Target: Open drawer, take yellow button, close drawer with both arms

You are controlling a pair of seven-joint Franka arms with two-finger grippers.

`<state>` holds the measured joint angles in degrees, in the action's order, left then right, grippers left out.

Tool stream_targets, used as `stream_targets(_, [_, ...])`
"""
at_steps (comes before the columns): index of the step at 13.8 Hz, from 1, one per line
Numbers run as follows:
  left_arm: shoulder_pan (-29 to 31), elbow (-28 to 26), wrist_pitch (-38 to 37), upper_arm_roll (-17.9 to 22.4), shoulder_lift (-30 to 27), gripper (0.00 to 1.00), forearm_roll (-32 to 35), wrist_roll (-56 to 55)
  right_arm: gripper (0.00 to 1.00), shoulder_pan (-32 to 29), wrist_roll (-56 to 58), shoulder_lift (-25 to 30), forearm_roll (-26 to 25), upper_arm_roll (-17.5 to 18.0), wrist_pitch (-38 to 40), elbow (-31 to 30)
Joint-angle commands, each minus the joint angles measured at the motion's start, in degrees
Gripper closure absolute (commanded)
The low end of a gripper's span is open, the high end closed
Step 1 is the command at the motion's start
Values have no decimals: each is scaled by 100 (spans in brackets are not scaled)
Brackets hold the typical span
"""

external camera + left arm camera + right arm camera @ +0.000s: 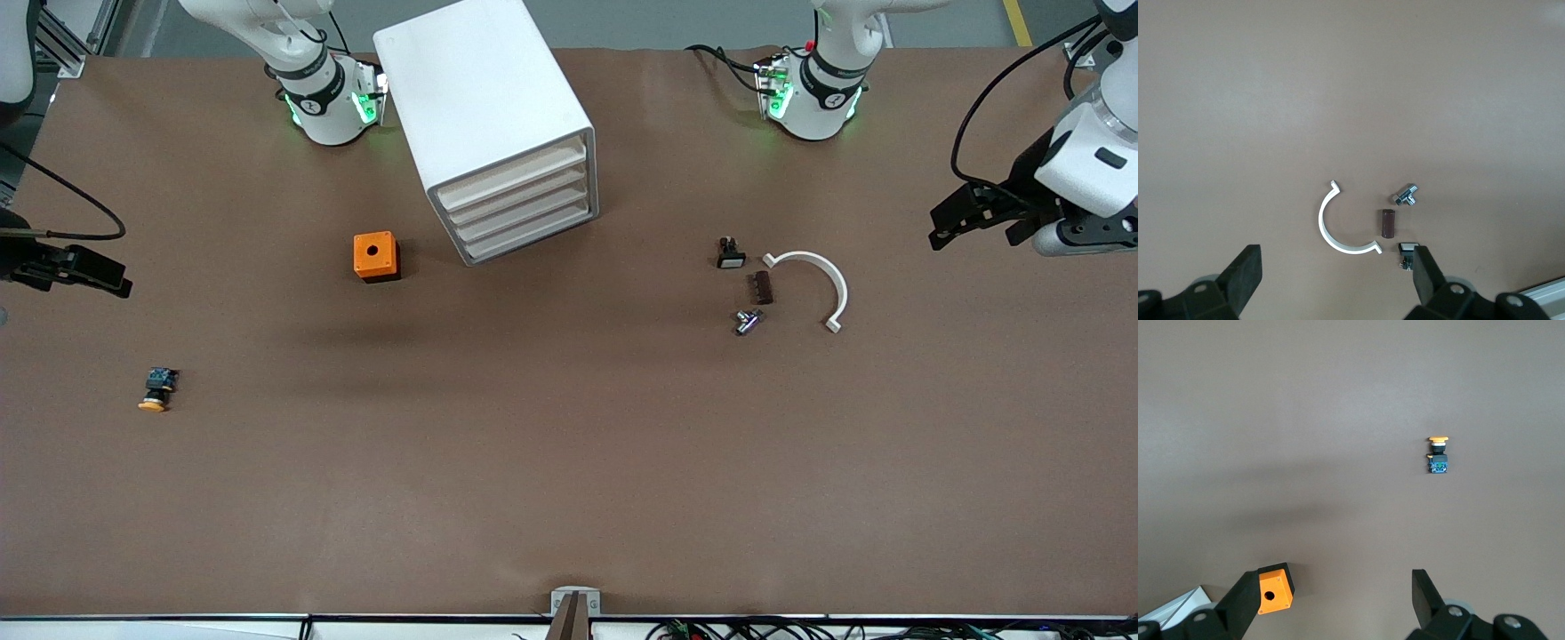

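The white cabinet (484,107) stands at the back middle of the table, and its four white drawers (520,209) are all shut. The button (156,391), orange-yellow cap and dark blue body, lies on the bare table toward the right arm's end, nearer the front camera than the cabinet. It also shows in the right wrist view (1439,455). My right gripper (107,277) (1331,597) is open and empty, raised over the table edge at that end. My left gripper (947,222) (1335,270) is open and empty, raised over the left arm's end.
An orange cube box with a round hole (375,256) (1275,588) sits beside the cabinet. Toward the left arm's end lie a white half ring (813,280) (1338,230), a brown piece (763,287), a metal fitting (747,321) and a small black part with a white face (730,255).
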<state>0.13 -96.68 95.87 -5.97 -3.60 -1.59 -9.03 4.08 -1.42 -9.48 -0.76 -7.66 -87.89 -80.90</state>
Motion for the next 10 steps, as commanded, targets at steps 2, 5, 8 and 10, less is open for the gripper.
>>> stream_targets(2, [-39, 69, -16, 26, 34, 0, -79, 103, 0, -153, 10, -72, 137, 212, 52, 154])
stream_targets(5, [-162, 140, -16, 105, 105, 0, -44, 146, 0, -268, 10, -80, 199, 283, -44, 154])
stream_targets(8, [-171, 202, -16, 114, 105, 0, -17, 182, 0, -434, 10, -72, 296, 292, -115, 163])
stream_targets(10, [-162, 193, -7, 123, 105, 0, -17, 147, 0, -505, 10, -63, 287, 274, -115, 154])
